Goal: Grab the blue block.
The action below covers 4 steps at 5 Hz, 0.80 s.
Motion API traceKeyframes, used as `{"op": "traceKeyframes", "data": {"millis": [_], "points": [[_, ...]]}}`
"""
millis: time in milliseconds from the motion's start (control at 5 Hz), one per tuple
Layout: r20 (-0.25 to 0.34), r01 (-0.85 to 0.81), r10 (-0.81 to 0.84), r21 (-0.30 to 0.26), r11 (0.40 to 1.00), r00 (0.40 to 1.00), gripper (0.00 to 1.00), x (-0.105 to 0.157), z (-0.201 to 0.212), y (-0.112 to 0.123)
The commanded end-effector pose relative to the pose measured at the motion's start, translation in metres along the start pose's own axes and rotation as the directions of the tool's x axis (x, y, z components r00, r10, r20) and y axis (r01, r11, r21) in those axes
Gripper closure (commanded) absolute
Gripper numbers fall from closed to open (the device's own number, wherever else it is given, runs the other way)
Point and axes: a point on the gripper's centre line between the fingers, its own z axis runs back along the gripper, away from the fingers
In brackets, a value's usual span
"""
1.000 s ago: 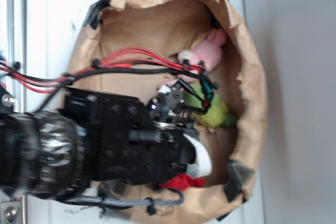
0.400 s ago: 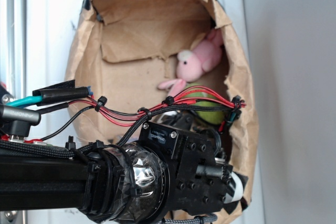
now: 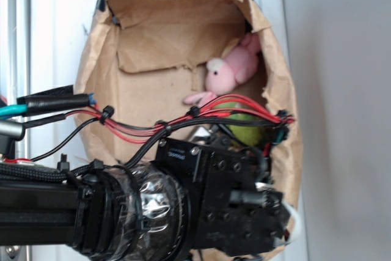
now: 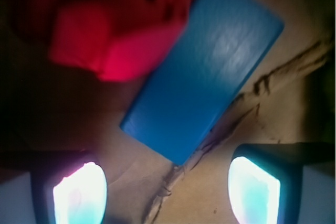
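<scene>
Blue block point(image 4: 206, 69) diagonal, lower-left to upper-right

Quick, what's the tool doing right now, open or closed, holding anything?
Tool: open, holding nothing; its fingertips sit apart, just short of the flat bright blue rectangular block.

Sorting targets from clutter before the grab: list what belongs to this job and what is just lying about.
Belongs to the job:
- blue block, lying flat
- tool, open just short of the block

Just lying about:
- red wrinkly ball, against the block's edge
- pink plush bunny
- green plush toy
- paper bag holding everything
</scene>
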Motion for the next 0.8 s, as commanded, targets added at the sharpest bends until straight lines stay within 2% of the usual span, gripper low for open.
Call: {"op": "traceKeyframes", "data": {"millis": [0,200,400,600], "points": [[0.11,-0.038,0.043,-0.054,0.998,0.993,0.0,-0.004,0.042,0.015],[0.168,-0.064,0.077,-0.087,0.994,0.983,0.0,-0.003,0.041,0.014],[0.263,-0.051,0.062,-0.046,0.998,0.963,0.0,-0.005,0.032,0.013],[0.386,-0.041,0.027,0.03,0.999,0.922,0.0,-0.016,0.027,0.014]]}}
